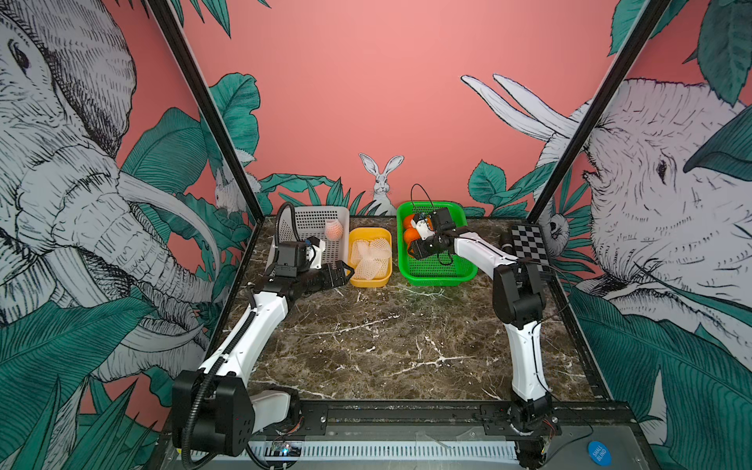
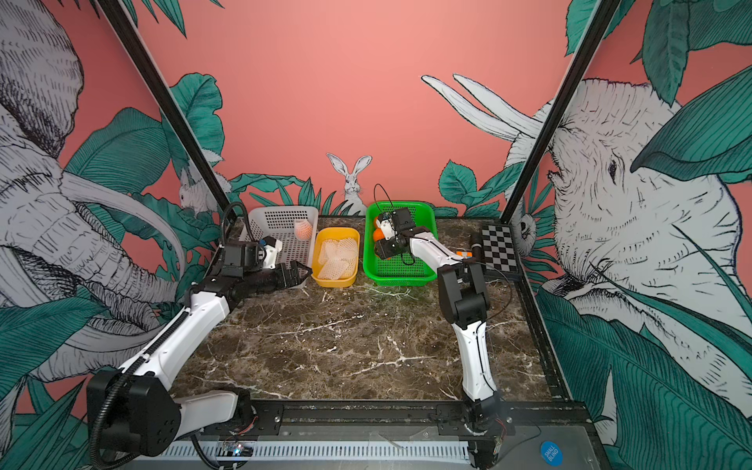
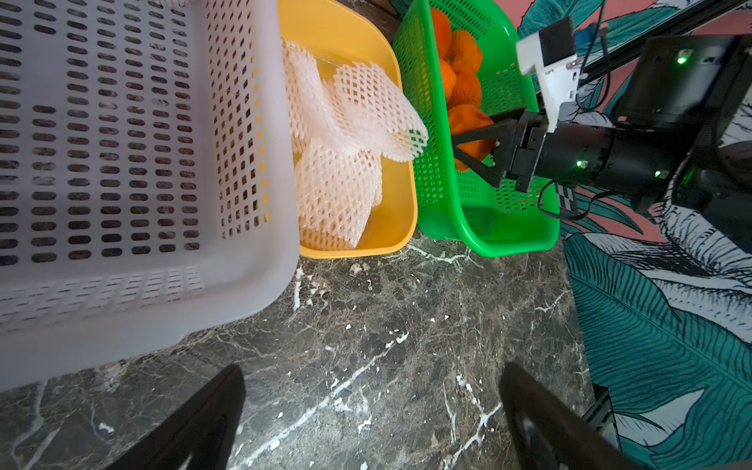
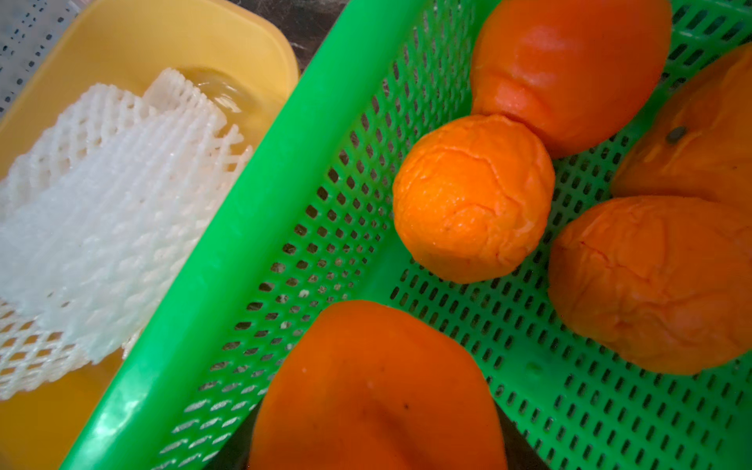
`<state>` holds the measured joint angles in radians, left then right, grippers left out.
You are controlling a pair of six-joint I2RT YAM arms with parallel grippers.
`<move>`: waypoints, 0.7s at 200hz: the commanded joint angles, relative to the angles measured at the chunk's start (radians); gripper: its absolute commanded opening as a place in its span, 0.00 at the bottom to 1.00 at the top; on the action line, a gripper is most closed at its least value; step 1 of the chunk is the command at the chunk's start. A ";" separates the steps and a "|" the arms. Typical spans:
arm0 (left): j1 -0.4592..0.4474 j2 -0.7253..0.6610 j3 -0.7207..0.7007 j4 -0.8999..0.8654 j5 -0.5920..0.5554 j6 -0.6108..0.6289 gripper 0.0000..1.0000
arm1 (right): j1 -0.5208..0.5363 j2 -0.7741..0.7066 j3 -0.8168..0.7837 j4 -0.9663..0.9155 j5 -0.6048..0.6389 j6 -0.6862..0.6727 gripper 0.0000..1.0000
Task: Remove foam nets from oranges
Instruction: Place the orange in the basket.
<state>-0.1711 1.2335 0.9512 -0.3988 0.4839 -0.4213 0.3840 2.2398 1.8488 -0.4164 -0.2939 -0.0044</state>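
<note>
Orange (image 3: 468, 120), bare: was clasped by right gripper (image 3: 464, 144) within green basket (image 3: 508, 244), release judged due; left gripper (image 3: 372, 376) was spread wide, empty; netted orange (image 1: 333, 230) was outstanding.

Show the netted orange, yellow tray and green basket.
netted orange (image 1: 333, 230), in a top view, middle
yellow tray (image 1: 368, 283), in a top view, front wall
green basket (image 1: 439, 278), in a top view, front wall

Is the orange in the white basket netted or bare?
Netted: the orange in the white basket looks pale under its white foam net.
</note>
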 commanded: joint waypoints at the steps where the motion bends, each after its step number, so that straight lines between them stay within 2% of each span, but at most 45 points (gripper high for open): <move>1: 0.007 0.005 0.029 -0.010 -0.002 0.013 0.99 | 0.002 0.027 0.044 0.009 -0.017 0.006 0.56; 57: 0.007 -0.003 0.024 -0.008 0.000 0.006 0.99 | 0.003 0.097 0.075 0.027 -0.032 0.036 0.60; 140: 0.007 -0.010 0.022 -0.009 -0.022 0.015 0.99 | 0.012 0.076 0.066 0.033 -0.031 0.041 0.78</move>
<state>-0.1711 1.2434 0.9512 -0.3988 0.4759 -0.4213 0.3859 2.3367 1.9049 -0.4015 -0.3187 0.0326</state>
